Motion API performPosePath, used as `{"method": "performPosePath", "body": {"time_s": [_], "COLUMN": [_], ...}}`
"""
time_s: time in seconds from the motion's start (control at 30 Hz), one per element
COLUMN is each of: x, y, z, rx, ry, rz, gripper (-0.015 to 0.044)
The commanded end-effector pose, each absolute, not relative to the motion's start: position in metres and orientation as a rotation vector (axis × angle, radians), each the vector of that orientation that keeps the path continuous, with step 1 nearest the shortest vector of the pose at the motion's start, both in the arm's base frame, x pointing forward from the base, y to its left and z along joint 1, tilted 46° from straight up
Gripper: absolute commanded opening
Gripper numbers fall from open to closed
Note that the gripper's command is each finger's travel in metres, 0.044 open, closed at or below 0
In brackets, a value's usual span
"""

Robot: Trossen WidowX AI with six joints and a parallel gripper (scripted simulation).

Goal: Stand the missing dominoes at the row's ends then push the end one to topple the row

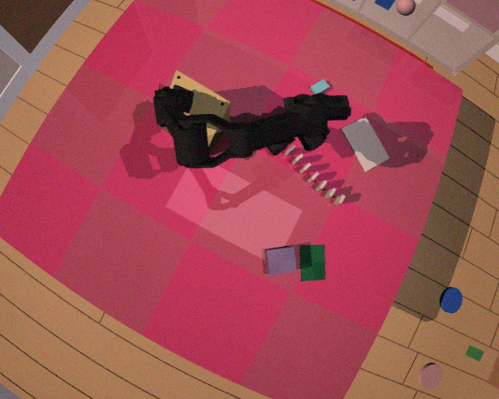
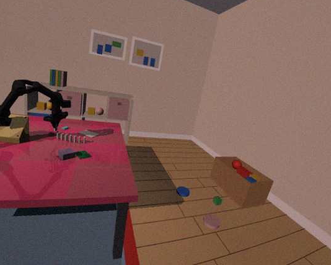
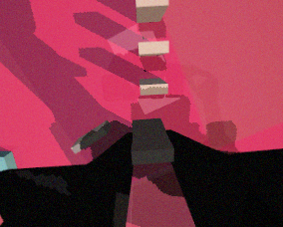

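Several pale dominoes (image 1: pixel 313 177) (image 2: pixel 70 138) (image 3: pixel 153 48) stand upright in an evenly spaced row. The arm-side end domino (image 1: pixel 290 150) (image 3: pixel 153 90) is upright and apart from my gripper (image 1: pixel 292 144) (image 2: pixel 56 128) (image 3: pixel 148 136). My gripper points down just beyond that end, shut on a dark, shaded domino (image 3: pixel 149 134) roughly in line with the row. Its lower end is hard to see, so I cannot tell whether it touches the table. Another narrow grey piece, seemingly a loose domino (image 3: pixel 93 136), lies left of the gripper in the wrist view; the arm hides it in the top view.
A teal block (image 1: pixel 320 86) (image 2: pixel 65 128) (image 3: pixel 6 161) lies behind the gripper. A grey slab (image 1: pixel 365 143) (image 2: pixel 88 133) lies beside the row. A purple block (image 1: pixel 281 260) (image 2: pixel 66 153) and a green flat piece (image 1: pixel 313 272) (image 2: pixel 83 154) lie nearer the table's front.
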State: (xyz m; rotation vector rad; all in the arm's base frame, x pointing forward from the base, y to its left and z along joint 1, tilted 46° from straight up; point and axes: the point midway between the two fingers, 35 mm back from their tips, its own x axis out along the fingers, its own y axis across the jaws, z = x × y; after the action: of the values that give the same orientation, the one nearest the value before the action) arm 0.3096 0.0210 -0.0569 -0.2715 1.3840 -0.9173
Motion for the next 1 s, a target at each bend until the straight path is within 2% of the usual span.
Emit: {"method": "performPosePath", "body": {"time_s": [0.0,0.2,0.63,0.97], "x": [0.305,0.297,0.297,0.297], "y": [0.002,-0.021,-0.022,-0.022], "z": [-0.072,-0.091,-0.091,-0.091], "rx": [-0.283,-0.287,-0.287,-0.287], "ry": [1.385,1.38,1.38,1.38], "rz": [-0.925,-0.937,-0.937,-0.937], "gripper": [0.0107,0.0107,0.0107,0.037]}}
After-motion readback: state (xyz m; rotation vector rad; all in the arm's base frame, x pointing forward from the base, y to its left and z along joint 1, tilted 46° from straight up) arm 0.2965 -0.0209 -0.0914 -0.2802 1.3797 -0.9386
